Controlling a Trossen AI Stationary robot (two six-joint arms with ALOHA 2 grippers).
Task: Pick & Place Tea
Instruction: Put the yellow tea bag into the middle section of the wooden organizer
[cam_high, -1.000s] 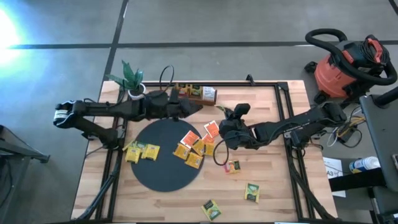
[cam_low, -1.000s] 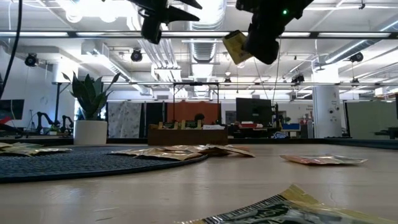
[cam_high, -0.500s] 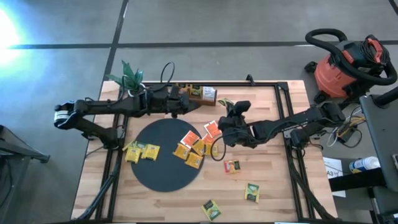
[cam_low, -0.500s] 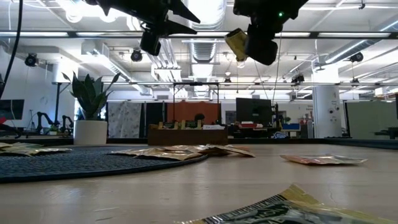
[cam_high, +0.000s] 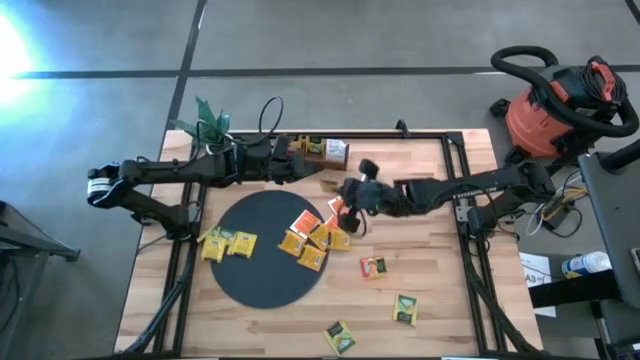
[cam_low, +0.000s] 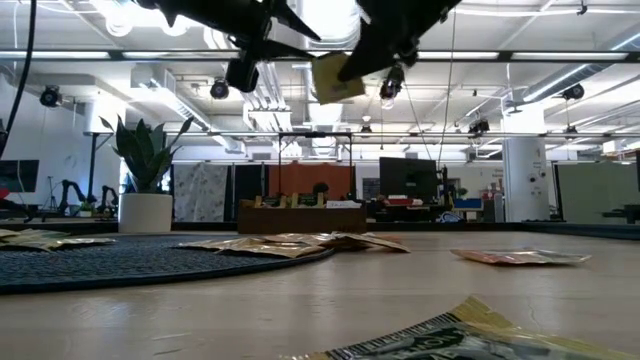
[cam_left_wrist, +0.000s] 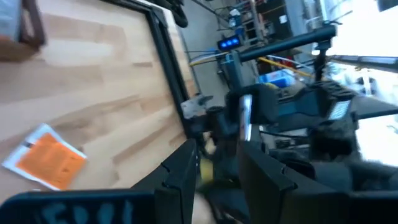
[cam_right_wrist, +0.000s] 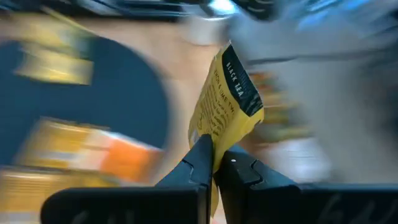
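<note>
Right end effector (cam_right_wrist: 212, 163) swung packet (cam_right_wrist: 225, 102) toward left end effector (cam_left_wrist: 214, 168), seemingly.

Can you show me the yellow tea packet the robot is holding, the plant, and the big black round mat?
yellow tea packet (cam_right_wrist: 224, 106): right wrist view, its printed face.
plant (cam_low: 146, 150): low view, its leaves.
black round mat (cam_high: 255, 275): high view, bare part.

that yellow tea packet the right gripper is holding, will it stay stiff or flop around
Probably fairly stiff: the yellow tea packet stands up from the right gripper, pinched by its lower edge, with only a slight bend. It looks thin and light, so it may flutter or slip during fast moves.
</note>
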